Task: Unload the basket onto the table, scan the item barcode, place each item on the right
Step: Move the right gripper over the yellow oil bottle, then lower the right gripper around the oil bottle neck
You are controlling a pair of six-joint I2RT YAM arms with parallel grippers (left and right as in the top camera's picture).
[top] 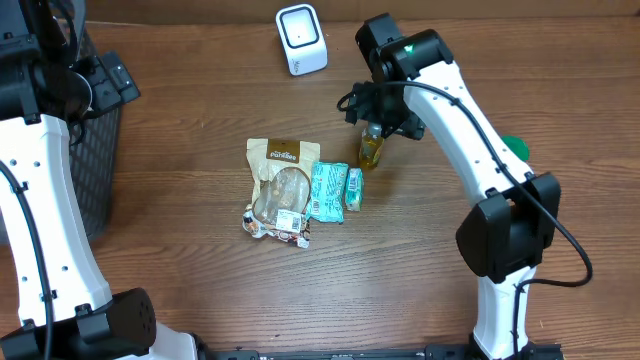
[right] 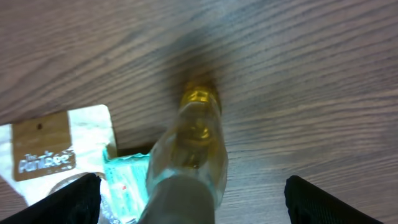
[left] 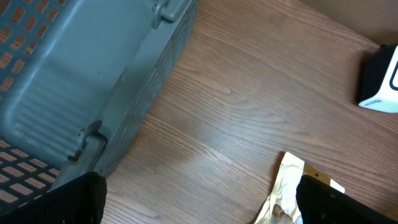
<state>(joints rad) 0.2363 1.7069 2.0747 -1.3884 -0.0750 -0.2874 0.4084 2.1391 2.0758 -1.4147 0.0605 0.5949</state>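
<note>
Bottle of yellow liquid (right: 194,146) fills the bottom centre of my right wrist view. The right gripper (right: 193,183) straddles it, fingers spread wide and clear of its sides. Overhead, it's just right of centre, beside the teal packets (top: 332,190), with the scanner (top: 301,38) at top centre. Left gripper (left: 200,182) gapes empty near the basket (left: 74,74), upper left.

- The table (top: 200,150) is finished in matt wood grain;
- the bottle (top: 371,150) is seen as clear and glossy;
- the basket (left: 62,74) is moulded in grey plastic;
- the scanner (top: 301,38) is cased in white plastic.
</note>
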